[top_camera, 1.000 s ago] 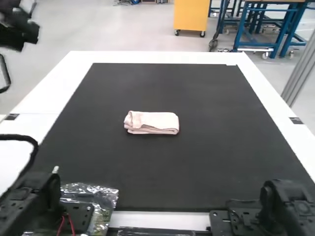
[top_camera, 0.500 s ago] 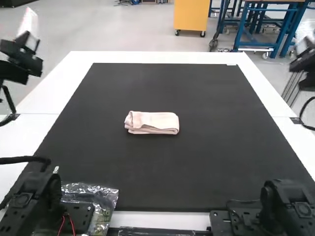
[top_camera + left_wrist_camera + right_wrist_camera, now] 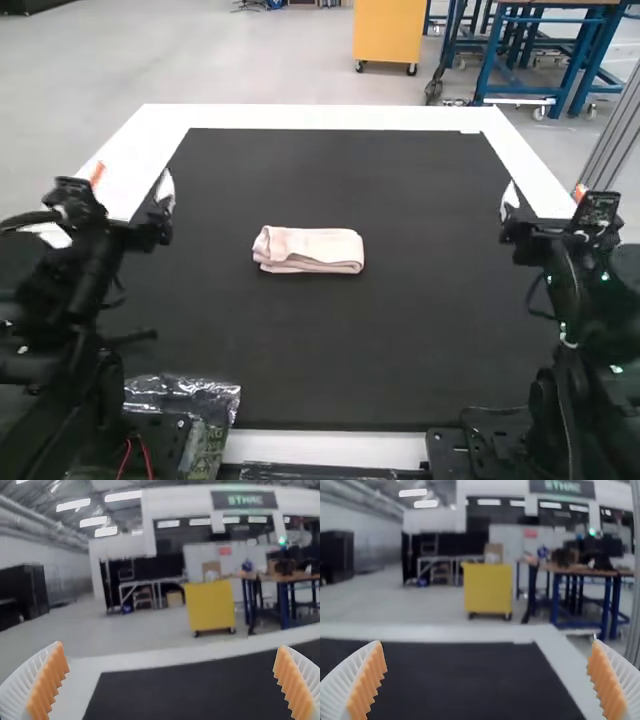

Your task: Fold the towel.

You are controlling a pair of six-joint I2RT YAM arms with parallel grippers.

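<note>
Industrial workshop or lab hall. Strip lights point(image 3: 123, 496) overhead; ducts point(image 3: 37, 521) run along left. Yellow wheeled cabinet point(image 3: 210, 605) stands on grey floor point(image 3: 125, 635), blue-framed workbenches point(image 3: 580, 571) far right.

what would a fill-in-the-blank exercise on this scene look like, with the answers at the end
The pale pink folded cloth towel lies on a dark rectangular mat with a border coloured ____. The left gripper has ribbed white fingers with pads coloured ____. The jaws of the right gripper are not shut but ____.

Missing words: white; orange; open.
</note>
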